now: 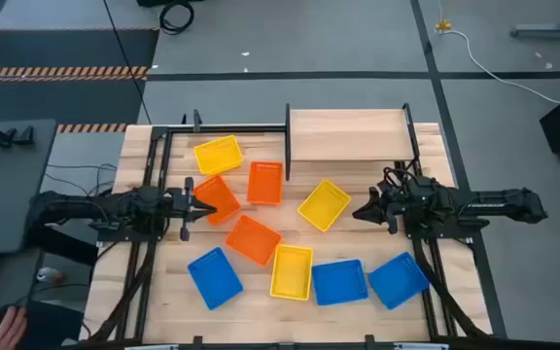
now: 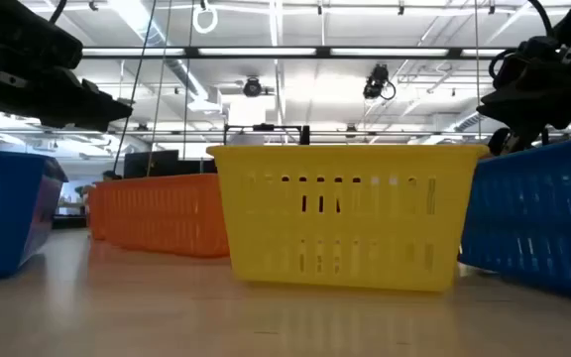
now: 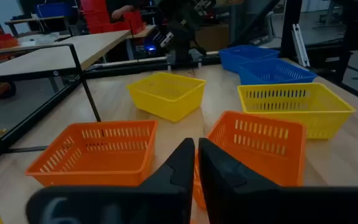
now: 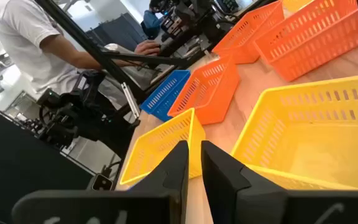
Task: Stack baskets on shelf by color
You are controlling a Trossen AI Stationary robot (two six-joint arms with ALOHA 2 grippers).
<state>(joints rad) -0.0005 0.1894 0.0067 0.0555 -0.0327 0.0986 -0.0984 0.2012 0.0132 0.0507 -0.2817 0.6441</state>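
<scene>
Nine baskets are lying scattered on the wooden surface (image 1: pixel 144 292) while the shelf (image 1: pixel 346 134) is standing bare at the far edge, nothing yet stacked on it.

The right claw (image 1: pixel 362 211) is hovering just beside a yellow basket (image 1: pixel 324 205), which is lying toward the middle of the surface from its tips and turned on a slant, its long axis running diagonally toward the shelf's near edge. In the right wrist view the claw's fingers (image 4: pixel 178 163) are looking nearly closed, with only a thin slit between them and nothing held, poised off to the side of that basket's rim.

The left claw (image 1: pixel 200 208) is sitting close over an orange basket (image 1: pixel 217 197), its fingers (image 3: pixel 182 162) likewise almost shut and gripping nothing.

Of the two arms, the right is lying nearer the shelf, which is standing just beyond it, so the slanted yellow basket looks the likelier first pick; the claw would probably need to open and line up across one of the basket's walls.
</scene>
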